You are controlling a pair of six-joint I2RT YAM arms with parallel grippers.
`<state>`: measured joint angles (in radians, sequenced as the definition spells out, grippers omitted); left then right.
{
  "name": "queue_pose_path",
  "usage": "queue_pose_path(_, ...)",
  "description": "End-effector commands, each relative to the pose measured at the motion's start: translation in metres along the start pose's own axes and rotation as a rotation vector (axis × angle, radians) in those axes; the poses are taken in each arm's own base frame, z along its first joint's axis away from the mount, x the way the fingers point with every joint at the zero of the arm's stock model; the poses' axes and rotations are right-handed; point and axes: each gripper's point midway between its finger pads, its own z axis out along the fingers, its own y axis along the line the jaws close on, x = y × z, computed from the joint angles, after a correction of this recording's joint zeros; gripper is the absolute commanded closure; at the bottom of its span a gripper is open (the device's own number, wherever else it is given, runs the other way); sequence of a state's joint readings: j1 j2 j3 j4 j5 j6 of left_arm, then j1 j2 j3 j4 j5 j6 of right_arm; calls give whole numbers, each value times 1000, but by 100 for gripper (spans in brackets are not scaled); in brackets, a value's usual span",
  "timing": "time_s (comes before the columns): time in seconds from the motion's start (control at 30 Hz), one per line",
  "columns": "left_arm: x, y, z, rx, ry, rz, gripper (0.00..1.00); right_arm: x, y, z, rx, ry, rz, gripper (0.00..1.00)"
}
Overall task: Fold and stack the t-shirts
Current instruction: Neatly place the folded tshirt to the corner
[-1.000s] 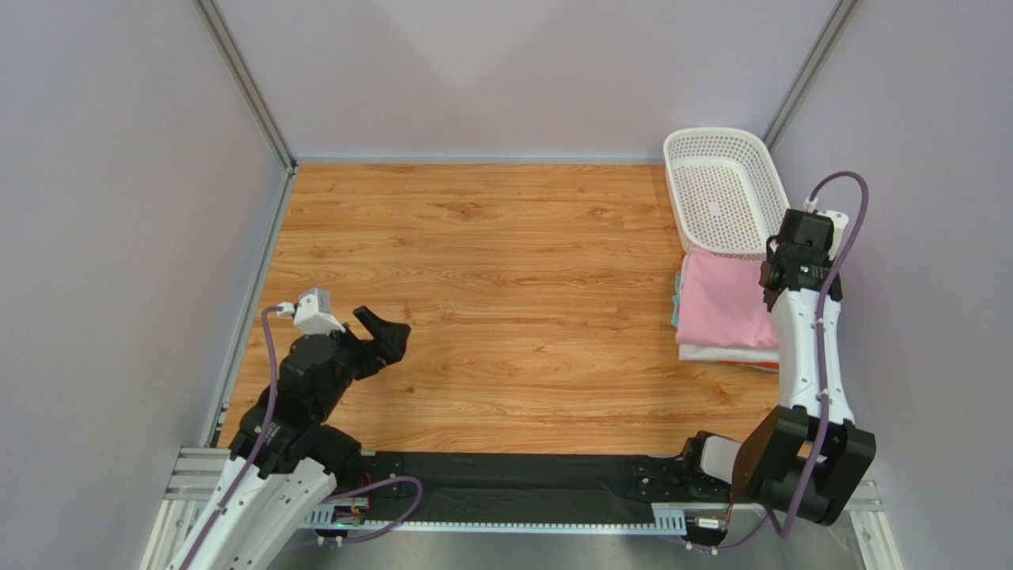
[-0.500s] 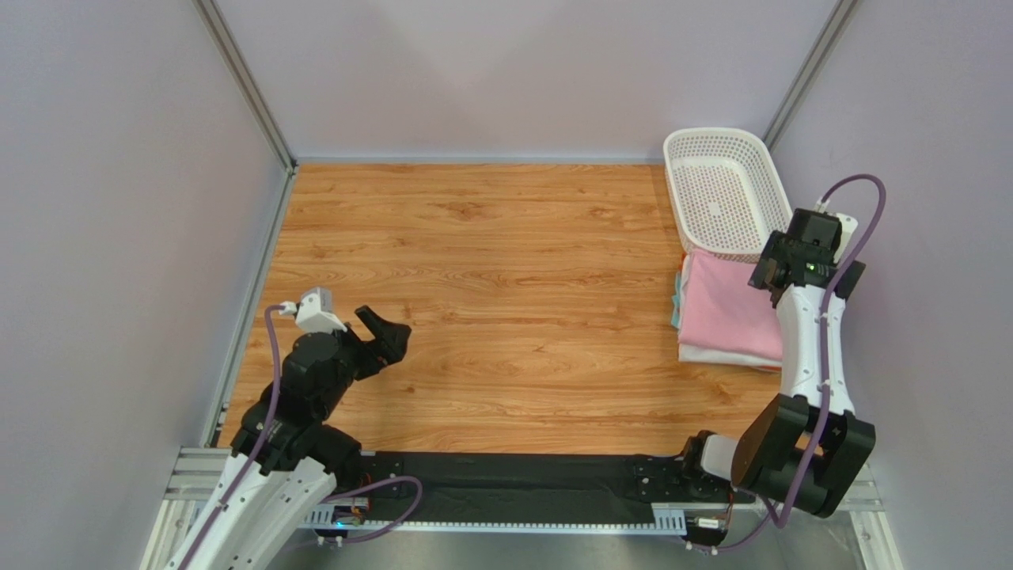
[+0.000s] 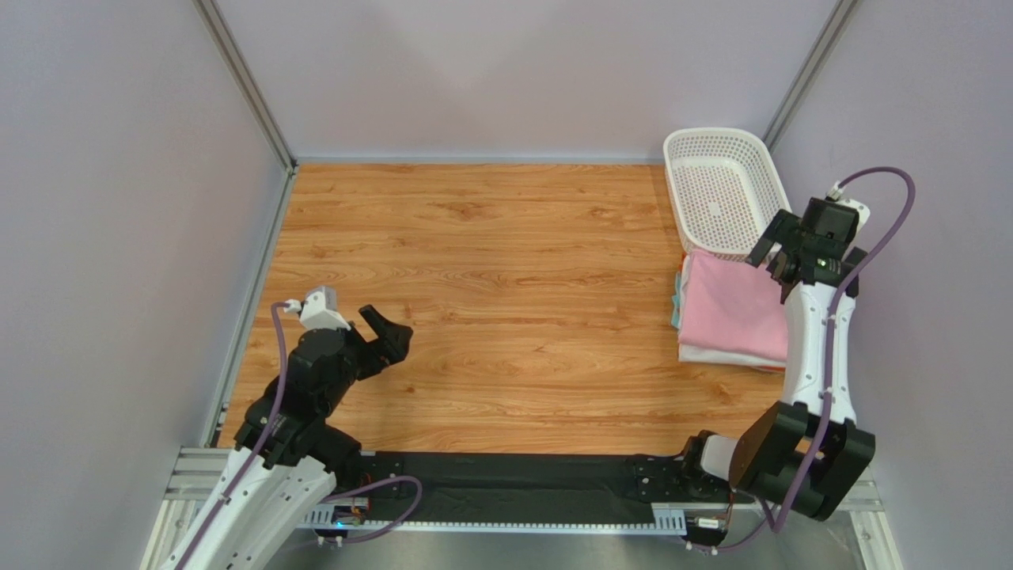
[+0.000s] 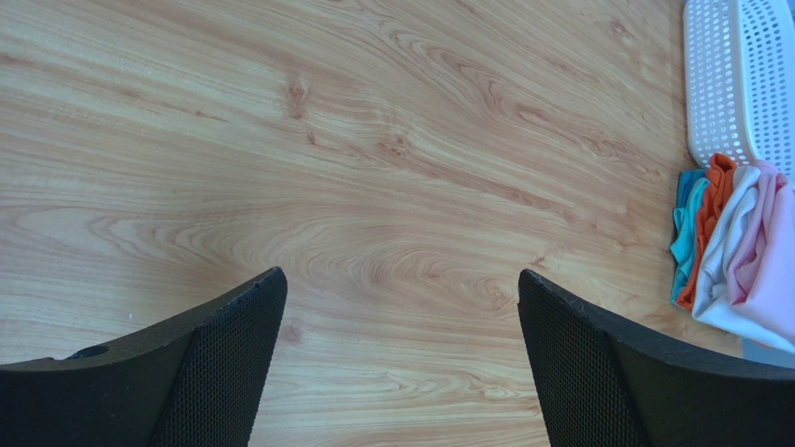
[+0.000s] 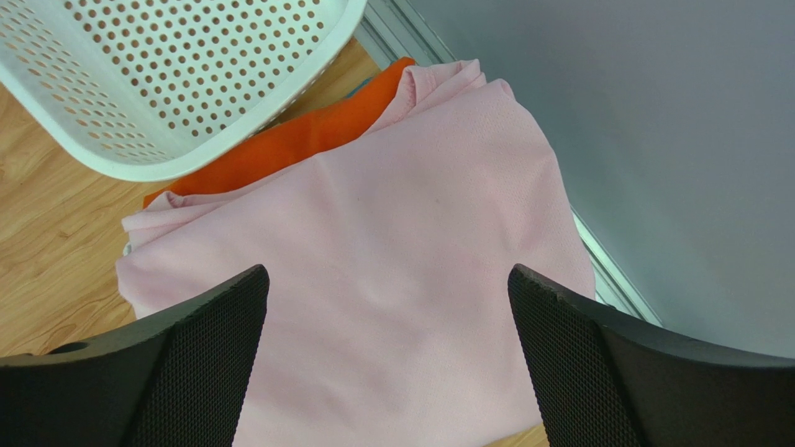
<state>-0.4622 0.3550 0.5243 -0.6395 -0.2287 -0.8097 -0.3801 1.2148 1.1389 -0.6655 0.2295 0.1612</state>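
Note:
A folded light pink t-shirt [image 3: 728, 306] tops a stack at the table's right edge, with a white t-shirt [image 3: 719, 353] under it. In the right wrist view the pink t-shirt [image 5: 392, 214] fills the middle and orange cloth [image 5: 280, 149] peeks out behind it. My right gripper [image 3: 779, 258] hovers over the stack's far right corner, open [image 5: 387, 275], nothing between its fingers. My left gripper [image 3: 390, 328] is far to the left over bare wood, open [image 4: 401, 279] and empty. The left wrist view shows the stack edge-on: pink [image 4: 776, 247], white [image 4: 737, 233], orange [image 4: 714, 209], teal [image 4: 688, 223].
A white perforated basket [image 3: 719, 190] stands just behind the stack, its rim [image 5: 168, 168] partly over the orange cloth. The grey side wall [image 3: 939, 238] runs close along the stack's right side. A wooden tabletop [image 3: 499, 273] spreads between the arms.
My right gripper has opened and moved a little toward the basket, off the pink t-shirt, which stays on the stack. The left arm has hardly moved.

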Motion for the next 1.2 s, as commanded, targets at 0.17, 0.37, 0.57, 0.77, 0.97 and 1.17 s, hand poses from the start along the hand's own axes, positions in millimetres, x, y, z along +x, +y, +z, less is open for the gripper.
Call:
queue_pose_path(0.17,-2,-2,1,-2,2,-2,0,-20,0,61,22,14,48,0)
queue_pose_path(0.37,-2,0,2,-14,6,7,0,-28,0,95,43,27,19,0)
queue_pose_path(0.57,-4,2,3,-29,-1,11,0,-5,4,113,-11,106,74,0)
queue_pose_path(0.77,-4,2,4,-40,0,13,0,-4,20,111,-109,128,111,0)
queue_pose_path(0.97,-5,2,5,-67,29,27,0,-49,50,46,-310,42,136,0)
queue_pose_path(1.17,-13,0,-6,-130,72,29,0,-43,87,-37,-440,-23,117,0)
